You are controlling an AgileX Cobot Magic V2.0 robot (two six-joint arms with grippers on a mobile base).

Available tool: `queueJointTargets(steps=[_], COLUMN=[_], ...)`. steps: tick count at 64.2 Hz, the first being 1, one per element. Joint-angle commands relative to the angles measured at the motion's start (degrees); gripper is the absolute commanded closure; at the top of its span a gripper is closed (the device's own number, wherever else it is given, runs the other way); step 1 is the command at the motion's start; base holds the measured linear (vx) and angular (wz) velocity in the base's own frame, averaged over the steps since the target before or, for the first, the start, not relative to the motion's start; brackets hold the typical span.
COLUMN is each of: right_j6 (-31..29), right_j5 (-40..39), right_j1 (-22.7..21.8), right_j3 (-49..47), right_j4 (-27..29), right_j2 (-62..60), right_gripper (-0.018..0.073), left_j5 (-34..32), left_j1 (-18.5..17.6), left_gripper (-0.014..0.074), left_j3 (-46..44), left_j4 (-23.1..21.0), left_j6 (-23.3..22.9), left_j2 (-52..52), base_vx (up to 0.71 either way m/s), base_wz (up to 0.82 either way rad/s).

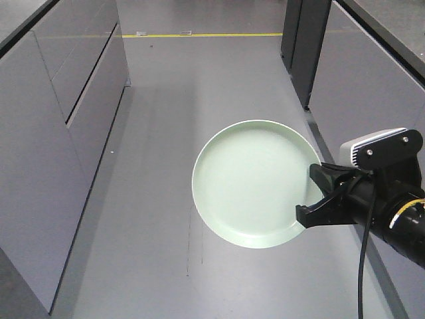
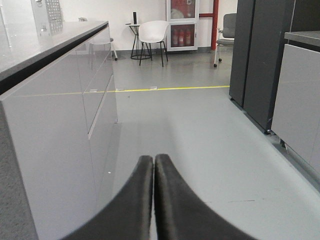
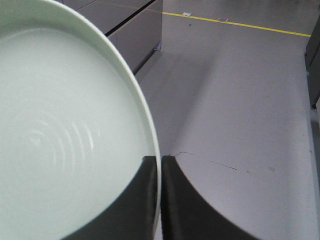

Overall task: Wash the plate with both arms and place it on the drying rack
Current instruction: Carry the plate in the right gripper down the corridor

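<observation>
No text, brand or number can be read in any of the 3 views. Any lettering on the white-framed cabinet (image 2: 182, 24) by the far wall is too small to tell. The yellow line (image 2: 165, 89) across the floor is plain, with no writing on it

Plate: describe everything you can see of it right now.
The plate is round, pale mint green and glossy like glazed ceramic, with a low raised rim and a flat well. The right wrist view shows faint concentric rings in its surface. It looks empty and unmarked. It is held in the air over the grey floor between the cabinets, its face open to the front camera. Only the right gripper touches it, shut across the rim at its right edge.
</observation>
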Motion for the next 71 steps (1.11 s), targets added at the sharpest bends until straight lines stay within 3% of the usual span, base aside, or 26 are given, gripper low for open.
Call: queueJointTargets(steps=[1,71], right_j6=[-0.14,-0.14], right_j5=[-4.68,-4.68], right_j1=[-0.15,-0.15], right_j3=[-1.61,-1.61], right_j4=[-0.43,-0.43], right_j2=[-1.3,-1.3], right_gripper=[0.0564,0.0564], left_j5=[-4.17,-4.17], left_j1=[-0.01,-0.01], left_gripper=[0.0599,0.0599], left_j3=[0.89,0.89], left_j4=[-0.01,-0.01], left_j6=[-0.65,-0.65], left_j2=[-0.92,-0.92], base_vx=[0.17,0.17], base_wz=[-0.06,-0.03])
